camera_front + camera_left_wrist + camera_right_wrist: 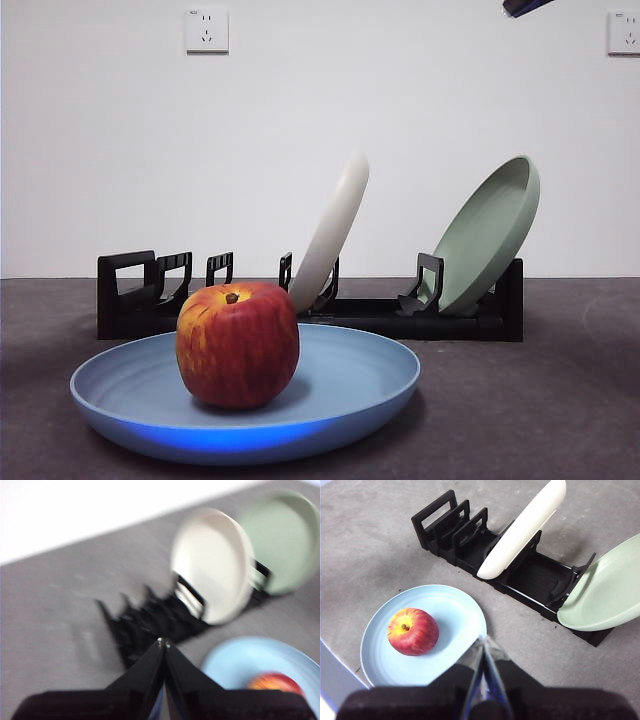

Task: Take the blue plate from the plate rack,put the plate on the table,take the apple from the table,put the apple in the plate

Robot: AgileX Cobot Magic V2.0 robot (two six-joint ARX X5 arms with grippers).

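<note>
Blue plate (350, 385): nearest the front camera, flat on the table (560, 400). Apple (238, 344): upright on the plate, toward its 9 o'clock side, stem up.

Right gripper (483, 641): above the table beside the plate, jaws pressed together, empty. Left gripper (163, 643): raised over the rack's end, jaws closed, empty.

Plate rack (400, 318): at 12 o'clock behind the plate. Holds a cream plate (332, 232) mid-rack and a green plate (487, 235) at the 3 o'clock end, both leaning.

3 plates (422, 635), 1 apple (413, 631), 1 rack (470, 545)
</note>
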